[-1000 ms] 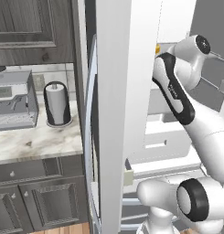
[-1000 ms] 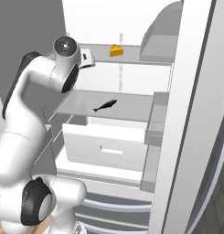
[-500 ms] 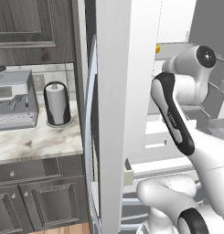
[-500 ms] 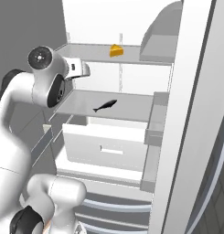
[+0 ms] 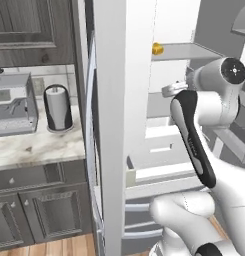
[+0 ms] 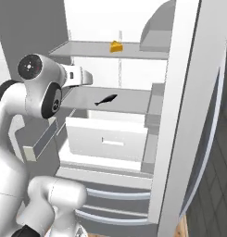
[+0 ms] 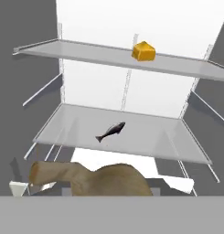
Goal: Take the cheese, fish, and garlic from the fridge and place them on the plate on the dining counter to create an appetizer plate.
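Held in our end effector (image 7: 86, 180), jaws narrowed on it, one tan garlic (image 7: 109, 179); ahead on the fridge (image 6: 189, 92) shelves, the fish (image 7: 110, 131), and above it, the cheese (image 7: 144, 51).

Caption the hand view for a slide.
Open fridge: cheese on the upper shelf, fish on the shelf below, a beige-brown object held close to the camera.
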### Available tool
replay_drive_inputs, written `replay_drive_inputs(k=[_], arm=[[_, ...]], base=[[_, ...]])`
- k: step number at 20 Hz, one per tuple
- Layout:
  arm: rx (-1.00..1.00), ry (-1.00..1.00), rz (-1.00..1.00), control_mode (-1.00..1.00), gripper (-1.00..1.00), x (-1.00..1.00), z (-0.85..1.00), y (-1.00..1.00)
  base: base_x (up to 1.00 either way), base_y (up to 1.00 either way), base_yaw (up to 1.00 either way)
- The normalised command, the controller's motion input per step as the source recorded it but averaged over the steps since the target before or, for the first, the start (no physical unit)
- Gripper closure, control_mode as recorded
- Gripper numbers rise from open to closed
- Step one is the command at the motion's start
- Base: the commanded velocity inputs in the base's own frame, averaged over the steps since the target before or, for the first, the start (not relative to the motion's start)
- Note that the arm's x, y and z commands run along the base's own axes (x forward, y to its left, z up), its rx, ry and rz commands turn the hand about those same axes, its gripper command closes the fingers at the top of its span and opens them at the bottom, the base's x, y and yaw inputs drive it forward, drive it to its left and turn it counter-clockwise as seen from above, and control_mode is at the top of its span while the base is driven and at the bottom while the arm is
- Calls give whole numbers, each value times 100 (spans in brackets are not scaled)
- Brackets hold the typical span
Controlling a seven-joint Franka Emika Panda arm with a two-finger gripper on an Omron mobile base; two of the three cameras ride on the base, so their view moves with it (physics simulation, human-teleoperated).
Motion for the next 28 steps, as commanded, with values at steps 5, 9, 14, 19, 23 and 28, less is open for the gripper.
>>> replay_drive_inputs(k=[5, 9, 14, 19, 23, 28], arm=[[0, 0, 0, 100, 100, 0, 0, 0], [0, 0, 0, 100, 100, 0, 0, 0], [0, 0, 0, 100, 100, 0, 0, 0], [0, 0, 0, 100, 100, 0, 0, 0], [0, 0, 0, 100, 100, 0, 0, 0], [0, 0, 0, 100, 100, 0, 0, 0]], base=[[-75, 0, -7], [-69, 0, -8], [-71, 0, -11], [-75, 0, -2], [-54, 0, 10], [-19, 0, 32]])
